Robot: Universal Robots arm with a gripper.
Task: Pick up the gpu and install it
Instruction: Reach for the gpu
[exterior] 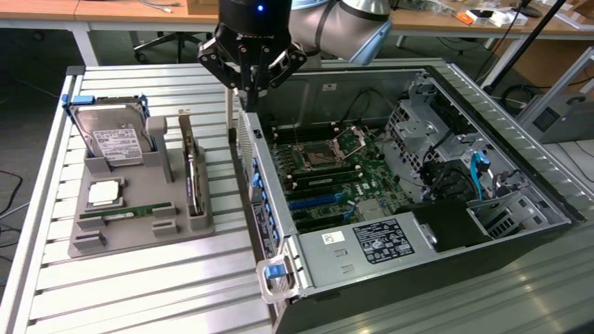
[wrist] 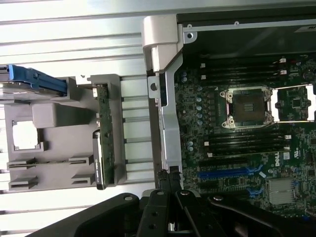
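The gpu (exterior: 192,170) stands on edge in the grey tray (exterior: 139,236), left of centre in the exterior view. The gripper (exterior: 249,89), pressed together and empty, hangs above the computer case (exterior: 243,139) wall. The motherboard (wrist: 222,163) reads Dell.

Exterior high oblique, wrist straight down, sharing motherboard (exterior: 371,167) (wrist: 195,123)

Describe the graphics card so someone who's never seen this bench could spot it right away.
Find the open computer case; on the exterior view's left of it, a grey parts tray sits on the slatted table. The gpu stands in the tray's slot nearest the case. Unlike the labelled hard drive and the low memory stick, it is a tall thin card on edge.
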